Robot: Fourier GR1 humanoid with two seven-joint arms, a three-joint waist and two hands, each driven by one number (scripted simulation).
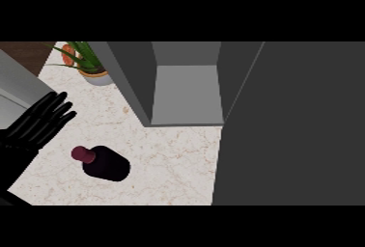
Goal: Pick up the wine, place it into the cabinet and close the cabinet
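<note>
Wine bottle [105,164] upright on counter [171,164]: likely rigid, slick, breakable; grasp body below cap. Left hand [39,123] open, fingers straight, holding nothing. Right hand unseen.

1. A kitchen is showing here: a pale marble-patterned stone counter [171,159] is spreading right of the robot's black left hand [43,120].
2. A grey open-fronted cabinet [187,87] is standing beyond the hand.
3. A green spiky potted plant [89,60] is sitting left of it.
</note>
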